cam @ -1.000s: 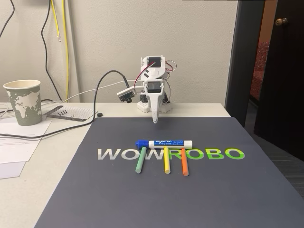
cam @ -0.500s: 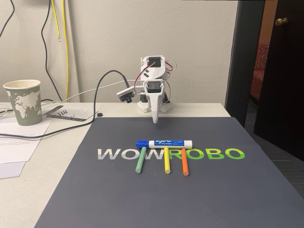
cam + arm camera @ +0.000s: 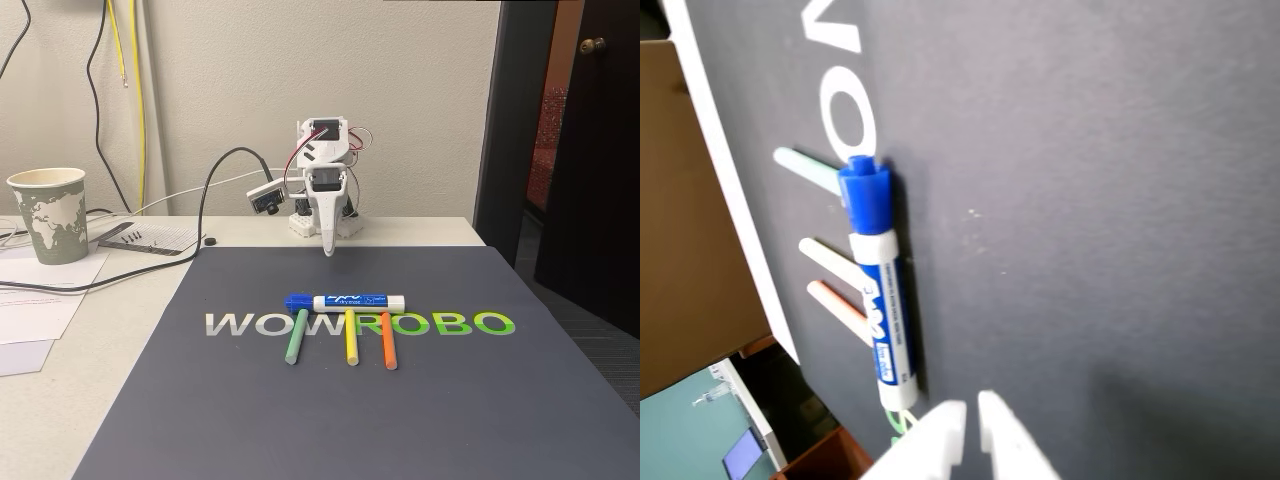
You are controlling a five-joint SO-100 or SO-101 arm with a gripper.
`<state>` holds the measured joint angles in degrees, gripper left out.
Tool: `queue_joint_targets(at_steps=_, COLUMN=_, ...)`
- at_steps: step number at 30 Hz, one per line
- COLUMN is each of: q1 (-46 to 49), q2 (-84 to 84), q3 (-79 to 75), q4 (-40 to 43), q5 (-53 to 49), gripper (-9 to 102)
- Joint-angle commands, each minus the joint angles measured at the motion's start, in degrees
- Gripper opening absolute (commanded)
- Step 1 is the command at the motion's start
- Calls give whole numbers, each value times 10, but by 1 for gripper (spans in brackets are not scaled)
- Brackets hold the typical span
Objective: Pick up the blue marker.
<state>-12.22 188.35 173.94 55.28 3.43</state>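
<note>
Task not yet started: my end effector (image 3: 327,252), fingers pressed nearly together and empty, hangs above the mat's (image 3: 420,400) far edge, while the blue marker (image 3: 345,301) lies untouched mid-mat, across three coloured sticks' far ends.
</note>
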Motion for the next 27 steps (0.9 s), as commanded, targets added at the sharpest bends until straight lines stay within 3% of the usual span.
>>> queue_joint_targets(at_steps=1, q1=-4, q2=-66, q3=-60, q4=-31, q5=4, gripper=0)
queue_joint_targets(at_steps=3, q1=-2, q2=-188, q3=-134, q4=-38, q5=5, gripper=0)
queue_joint_targets(at_steps=8, q1=4, q2=-430, q3=-360, q4=53, q5=15, gripper=0)
queue_joint_targets(at_steps=16, q1=-13, q2=-458, q3=-390, q4=-4, q5=20, gripper=0)
queue_joint_targets(at_steps=27, q1=-42, q2=-630, q3=-520, q4=15, q5=18, gripper=0)
